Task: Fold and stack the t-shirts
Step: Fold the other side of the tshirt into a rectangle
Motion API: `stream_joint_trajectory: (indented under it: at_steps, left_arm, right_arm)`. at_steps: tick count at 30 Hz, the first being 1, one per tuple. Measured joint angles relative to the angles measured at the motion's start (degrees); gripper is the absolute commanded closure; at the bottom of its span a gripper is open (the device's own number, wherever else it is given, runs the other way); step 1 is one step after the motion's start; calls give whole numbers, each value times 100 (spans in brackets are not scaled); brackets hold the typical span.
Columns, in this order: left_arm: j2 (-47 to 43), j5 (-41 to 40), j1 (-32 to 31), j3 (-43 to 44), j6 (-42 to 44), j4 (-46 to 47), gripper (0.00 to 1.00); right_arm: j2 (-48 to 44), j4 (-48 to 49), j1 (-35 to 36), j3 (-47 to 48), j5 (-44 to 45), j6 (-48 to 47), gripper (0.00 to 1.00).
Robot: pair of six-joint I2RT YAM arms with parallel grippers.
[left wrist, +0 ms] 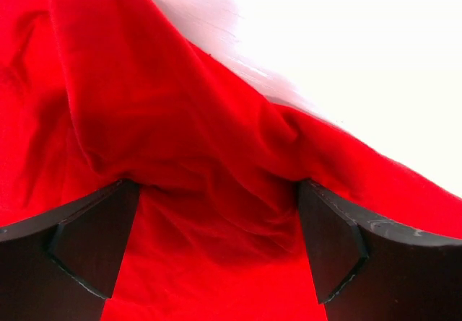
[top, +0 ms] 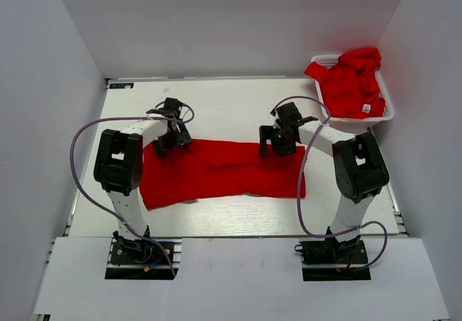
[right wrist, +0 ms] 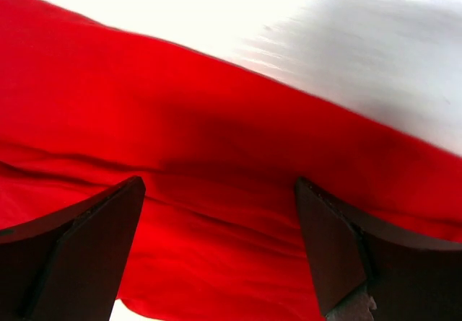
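Overhead, item 1: spread t-shirt (top: 224, 171), red, lying as a long band across the table (top: 216, 104) between the 2 arms. Left gripper (top: 172, 141) sits over its far left corner and right gripper (top: 278, 146) over its far right edge, jaws apart on each.
Item 2: heaped t-shirts (top: 350, 83), red, in the white basket (top: 326, 61) at the far right corner, 1 small white tag (top: 366, 108) showing.
Left wrist: fingers (left wrist: 94, 242) spread wide, a raised ridge of red cloth between them, nothing clamped.
Right wrist: fingers (right wrist: 86, 249) likewise wide, creased red cloth beneath, unclamped.
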Motion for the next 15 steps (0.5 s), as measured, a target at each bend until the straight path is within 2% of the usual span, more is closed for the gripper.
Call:
stream_joint_trajectory:
  at_steps: [8, 15]
  left_arm:
    - [-79, 24, 240, -118, -2, 162, 0]
    - [-83, -22, 420, -114, 63, 168, 0]
  right_arm:
    - [-570, -610, -70, -605, 1355, 588, 10]
    - [-1353, -1519, -249, -1231, 2103, 1093, 10]
